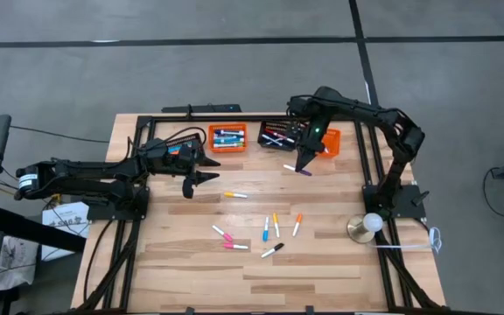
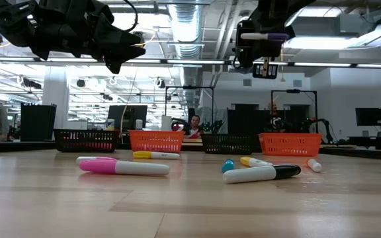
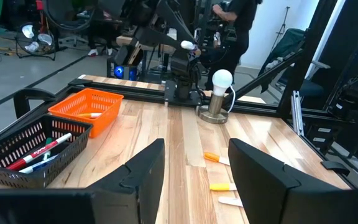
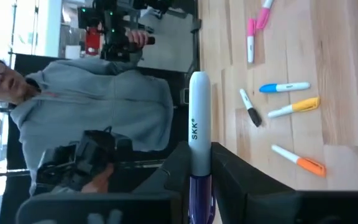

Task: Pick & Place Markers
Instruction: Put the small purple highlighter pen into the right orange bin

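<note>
Bare wood lies between the scattered markers (image 1: 265, 229) and baskets (image 1: 227, 137); lamp (image 1: 367, 226) crowds right edge.

Seven markers (image 1: 265, 229) lie flat, scattered mid-bench (image 1: 322, 262); a purple-capped white marker (image 4: 199, 137) is pinched in the right claw (image 1: 304, 168).

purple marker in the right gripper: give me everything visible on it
The purple marker has a white barrel printed "SKK" and a purple cap end. It looks like smooth plastic. The right gripper is shut on it at the purple end, so the white end sticks out past the fingers. It hangs above the table, near the baskets, touching only the fingers.
</note>
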You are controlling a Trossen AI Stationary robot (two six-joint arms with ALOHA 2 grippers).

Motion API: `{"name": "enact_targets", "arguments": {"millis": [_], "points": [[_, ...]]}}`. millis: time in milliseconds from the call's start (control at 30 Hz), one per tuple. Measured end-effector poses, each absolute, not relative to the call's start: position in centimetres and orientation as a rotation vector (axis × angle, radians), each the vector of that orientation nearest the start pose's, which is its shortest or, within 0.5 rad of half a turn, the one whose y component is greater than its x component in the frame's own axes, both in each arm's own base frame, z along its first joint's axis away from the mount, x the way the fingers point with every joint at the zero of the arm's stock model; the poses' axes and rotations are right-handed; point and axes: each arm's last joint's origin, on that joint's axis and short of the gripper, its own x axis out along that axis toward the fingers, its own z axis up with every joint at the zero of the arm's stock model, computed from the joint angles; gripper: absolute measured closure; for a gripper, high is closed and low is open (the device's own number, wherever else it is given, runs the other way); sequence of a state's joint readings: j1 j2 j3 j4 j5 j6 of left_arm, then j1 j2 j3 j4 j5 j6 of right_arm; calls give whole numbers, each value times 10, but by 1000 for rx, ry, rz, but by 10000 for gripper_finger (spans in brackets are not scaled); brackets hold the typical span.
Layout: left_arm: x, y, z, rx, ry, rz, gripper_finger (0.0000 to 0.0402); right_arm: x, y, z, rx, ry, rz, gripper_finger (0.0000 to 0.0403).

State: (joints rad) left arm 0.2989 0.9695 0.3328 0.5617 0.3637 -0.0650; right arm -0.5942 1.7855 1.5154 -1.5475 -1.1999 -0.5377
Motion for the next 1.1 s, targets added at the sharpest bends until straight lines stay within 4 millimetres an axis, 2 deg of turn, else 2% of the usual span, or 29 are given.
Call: {"name": "enact_targets", "arguments": {"millis": [100, 200, 433, 600, 833, 967, 1100], "points": [[192, 48, 217, -89, 73, -63, 224, 271, -150, 277, 925, 968, 669, 358], [192, 48, 217, -89, 73, -63, 224, 270, -149, 273, 812, 1099, 606, 360], [192, 48, 217, -89, 73, -63, 224, 268, -156, 262, 524, 1482, 249, 361], [192, 48, 217, -89, 72, -63, 224, 266, -163, 259, 320, 1639, 25, 353], [192, 48, 217, -89, 73, -63, 224, 265, -189, 257, 221, 1593, -227, 360], [192, 48, 217, -89, 73, -63, 224, 261, -206, 257, 240, 1524, -311, 357], [192, 48, 217, -89, 72, -63, 224, 249, -223, 257, 293, 1508, -377, 356]]}}
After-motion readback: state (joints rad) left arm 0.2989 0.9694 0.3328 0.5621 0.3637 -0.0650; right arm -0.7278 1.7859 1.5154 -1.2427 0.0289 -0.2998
